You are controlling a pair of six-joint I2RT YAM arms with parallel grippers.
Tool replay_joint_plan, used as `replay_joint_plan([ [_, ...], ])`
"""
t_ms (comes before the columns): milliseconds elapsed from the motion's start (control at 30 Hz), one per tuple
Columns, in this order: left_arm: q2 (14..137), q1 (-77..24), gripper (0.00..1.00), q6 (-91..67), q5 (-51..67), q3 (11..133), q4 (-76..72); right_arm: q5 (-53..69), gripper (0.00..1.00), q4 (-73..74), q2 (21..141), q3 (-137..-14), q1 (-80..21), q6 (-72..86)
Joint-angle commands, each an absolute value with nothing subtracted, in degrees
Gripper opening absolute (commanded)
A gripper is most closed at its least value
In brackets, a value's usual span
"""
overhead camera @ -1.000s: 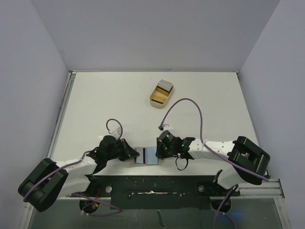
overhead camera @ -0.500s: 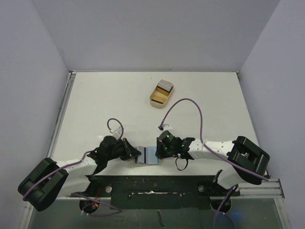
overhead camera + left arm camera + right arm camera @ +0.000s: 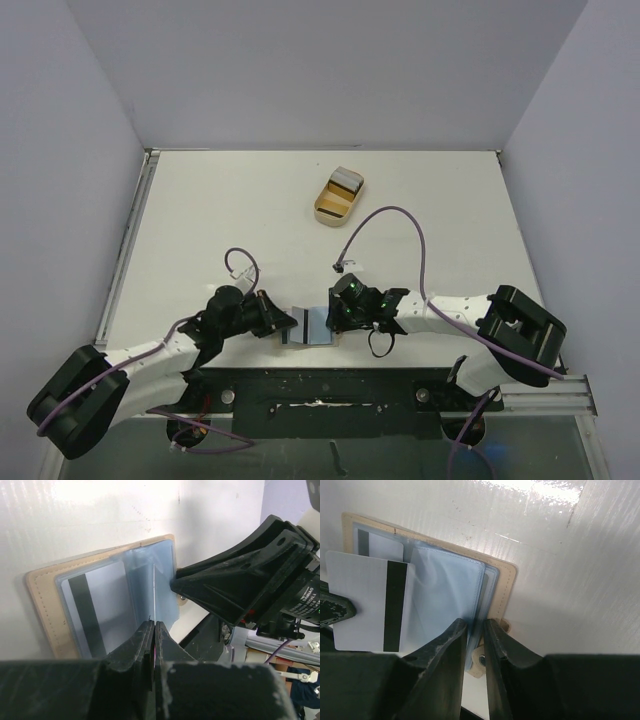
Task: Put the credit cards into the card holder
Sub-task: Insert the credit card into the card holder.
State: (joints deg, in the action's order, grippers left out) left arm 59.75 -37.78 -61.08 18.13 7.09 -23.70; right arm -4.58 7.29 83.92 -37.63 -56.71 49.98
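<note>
The tan card holder (image 3: 318,326) lies open near the table's front edge, its clear sleeves (image 3: 447,587) fanned up. One striped credit card (image 3: 87,611) sits in its left pocket. My left gripper (image 3: 154,627) is shut on a white credit card (image 3: 367,602) with a dark stripe, held on edge over the open sleeves. That card shows as a thin line (image 3: 154,592) in the left wrist view. My right gripper (image 3: 476,625) is slightly open at the holder's right-hand side, straddling sleeves and cover beside the snap tab (image 3: 481,661). In the top view the left gripper (image 3: 283,322) and right gripper (image 3: 333,322) flank the holder.
A tan tray (image 3: 322,212) with a raised rim stands at the back centre, with more cards (image 3: 347,183) in it. A purple cable (image 3: 385,212) loops over the table from the right arm. The dark base rail (image 3: 320,385) runs just in front of the holder.
My left gripper has moved a little up with the striped card, over the holder's sleeves. The card now stands more on edge. The right gripper has kept its place on the holder.
</note>
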Motion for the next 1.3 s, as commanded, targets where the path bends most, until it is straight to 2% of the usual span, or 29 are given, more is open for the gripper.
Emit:
replay_joint_plan([
  [0, 59.8, -38.0, 0.00, -59.5, 17.1, 9.0, -22.7, -6.1, 0.23, 7.8, 83.1, -37.6, -57.1, 50.3],
  [267, 64.7, -38.0, 0.00, -59.7, 17.1, 7.0, -28.3, -6.5, 0.28, 8.1, 83.1, -37.5, -57.1, 50.5],
  [600, 68.1, -38.1, 0.00, -62.7, 13.9, 6.0, -34.1, -5.5, 0.21, 7.1, 85.0, -37.7, -57.5, 50.9],
  [1200, 72.0, -43.4, 0.00, -66.4, 8.0, 5.5, -38.5, -4.5, 0.21, 3.3, 82.2, -35.1, -57.7, 53.7],
  [1267, 72.2, -43.6, 0.10, -66.4, 7.7, 6.1, -37.2, -4.6, 0.21, 3.3, 82.0, -34.9, -57.7, 53.9],
])
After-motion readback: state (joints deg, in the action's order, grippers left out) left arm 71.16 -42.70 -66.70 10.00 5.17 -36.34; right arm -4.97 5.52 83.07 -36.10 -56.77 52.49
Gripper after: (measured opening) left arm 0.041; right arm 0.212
